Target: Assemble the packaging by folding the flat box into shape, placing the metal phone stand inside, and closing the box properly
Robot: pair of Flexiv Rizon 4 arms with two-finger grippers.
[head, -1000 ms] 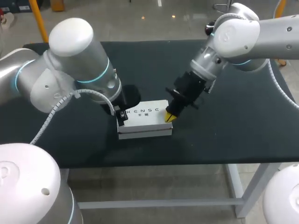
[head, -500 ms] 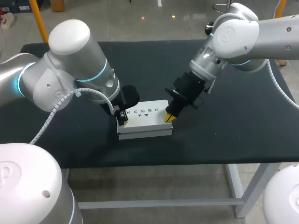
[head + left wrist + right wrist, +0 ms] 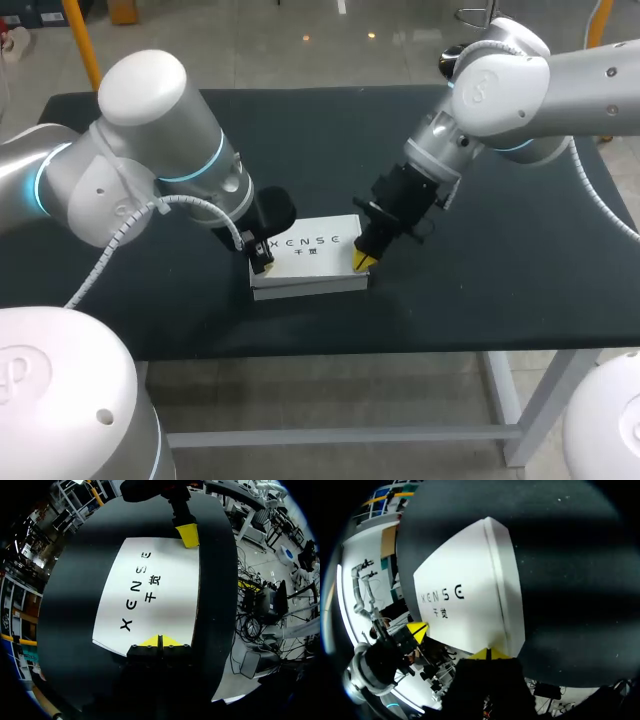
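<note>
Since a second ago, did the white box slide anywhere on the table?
No. The white box lies in the same place, just as far from the front edge of the black table.

The closed box (image 3: 310,262) hides its own inside, so nothing within it can be told from any view. In the head view the left arm (image 3: 190,170) covers most of the left tool (image 3: 262,257), leaving its black fingers in sight at the box's end. In its own wrist view, the right tool (image 3: 490,654) blocks the box corner beneath it.
</note>
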